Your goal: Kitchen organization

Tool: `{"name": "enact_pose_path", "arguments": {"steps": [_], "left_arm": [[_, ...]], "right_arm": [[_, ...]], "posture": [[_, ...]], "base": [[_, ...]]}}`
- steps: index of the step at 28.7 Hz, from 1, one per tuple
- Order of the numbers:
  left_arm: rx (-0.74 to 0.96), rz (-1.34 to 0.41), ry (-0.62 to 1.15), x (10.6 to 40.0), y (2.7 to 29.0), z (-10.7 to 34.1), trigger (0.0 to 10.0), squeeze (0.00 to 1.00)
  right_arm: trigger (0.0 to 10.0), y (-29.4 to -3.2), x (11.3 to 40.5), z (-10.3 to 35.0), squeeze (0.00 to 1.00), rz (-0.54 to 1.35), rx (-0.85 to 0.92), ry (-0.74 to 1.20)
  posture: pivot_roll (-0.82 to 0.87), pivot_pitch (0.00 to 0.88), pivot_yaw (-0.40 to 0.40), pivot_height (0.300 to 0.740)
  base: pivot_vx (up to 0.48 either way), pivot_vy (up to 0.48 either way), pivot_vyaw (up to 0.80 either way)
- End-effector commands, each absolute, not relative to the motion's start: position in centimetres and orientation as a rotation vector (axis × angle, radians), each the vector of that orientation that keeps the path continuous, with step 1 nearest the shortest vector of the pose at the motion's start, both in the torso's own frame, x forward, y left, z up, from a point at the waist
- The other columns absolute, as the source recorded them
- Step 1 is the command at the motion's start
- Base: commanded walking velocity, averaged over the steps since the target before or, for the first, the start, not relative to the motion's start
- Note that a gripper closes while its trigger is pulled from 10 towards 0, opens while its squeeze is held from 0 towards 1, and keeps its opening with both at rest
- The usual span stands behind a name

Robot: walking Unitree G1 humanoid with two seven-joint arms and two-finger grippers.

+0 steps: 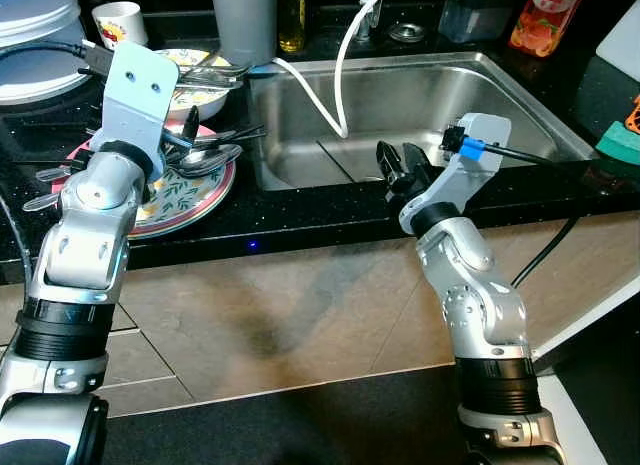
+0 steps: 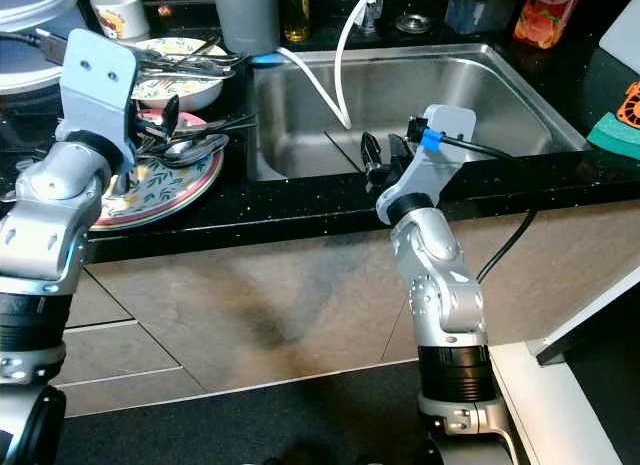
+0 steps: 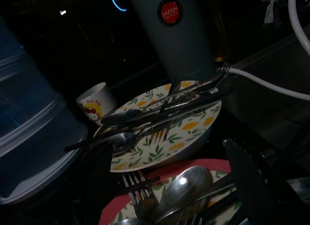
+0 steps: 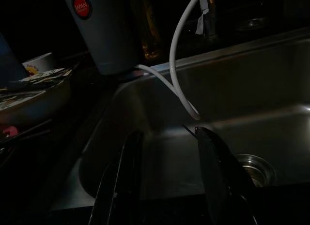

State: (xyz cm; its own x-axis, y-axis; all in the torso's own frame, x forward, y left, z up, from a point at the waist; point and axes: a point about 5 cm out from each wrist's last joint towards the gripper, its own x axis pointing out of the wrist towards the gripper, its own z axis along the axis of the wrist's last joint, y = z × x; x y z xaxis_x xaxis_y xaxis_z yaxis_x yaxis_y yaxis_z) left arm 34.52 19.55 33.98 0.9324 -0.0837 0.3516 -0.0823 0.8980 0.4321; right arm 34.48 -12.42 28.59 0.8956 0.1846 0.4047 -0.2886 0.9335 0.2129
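A red-rimmed floral plate (image 1: 205,198) lies on the black counter left of the sink, with spoons and forks (image 1: 205,157) piled on it. Behind it a lemon-patterned bowl (image 1: 195,97) holds more cutlery (image 3: 164,106). My left gripper (image 1: 180,135) hovers just over the cutlery on the red-rimmed plate, open; one black finger (image 3: 256,186) shows beside a spoon (image 3: 186,184). My right gripper (image 1: 402,165) is open at the front edge of the steel sink (image 1: 430,105), pointing into the basin, with nothing between its fingers (image 4: 213,157).
A white hose (image 1: 340,75) hangs into the sink. At the back stand a grey tumbler (image 1: 243,20), a small printed cup (image 1: 120,23), stacked dishes (image 1: 35,40) and an orange bottle (image 1: 545,20). A green sponge (image 1: 625,140) lies at the right.
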Motion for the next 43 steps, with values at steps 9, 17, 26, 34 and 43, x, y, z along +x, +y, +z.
{"name": "enact_pose_path", "arguments": {"steps": [9,17,26,34,43], "left_arm": [[0.483,0.011,-0.378,34.5,19.9,33.9,10.0,0.00],[0.488,0.017,-0.384,34.6,19.7,34.1,10.0,0.00],[0.481,0.007,-0.381,34.4,19.6,34.1,10.0,0.00],[0.479,0.006,-0.372,34.1,19.6,33.8,10.0,0.00],[0.488,-0.009,-0.331,34.2,19.5,32.9,10.0,0.00]], "right_arm": [[10.0,-12.0,34.5,28.9,0.00,0.268,0.280,-0.399],[10.0,-12.2,34.8,29.7,0.00,0.281,0.272,-0.430],[10.0,-12.0,34.2,29.5,0.00,0.284,0.275,-0.431],[10.0,-11.9,33.9,29.3,0.00,0.286,0.275,-0.426],[10.0,-11.6,34.1,28.2,0.00,0.282,0.287,-0.379]], "posture": [[-0.01,0.226,-0.009,0.740],[0.00,0.184,-0.012,0.740],[0.00,0.211,-0.006,0.740],[0.00,0.228,-0.008,0.740],[0.01,0.267,0.002,0.740]], "base": [[0.000,0.000,0.00],[0.000,0.000,0.00],[0.000,0.000,0.00],[0.000,0.000,0.00],[0.000,0.000,0.00]]}}
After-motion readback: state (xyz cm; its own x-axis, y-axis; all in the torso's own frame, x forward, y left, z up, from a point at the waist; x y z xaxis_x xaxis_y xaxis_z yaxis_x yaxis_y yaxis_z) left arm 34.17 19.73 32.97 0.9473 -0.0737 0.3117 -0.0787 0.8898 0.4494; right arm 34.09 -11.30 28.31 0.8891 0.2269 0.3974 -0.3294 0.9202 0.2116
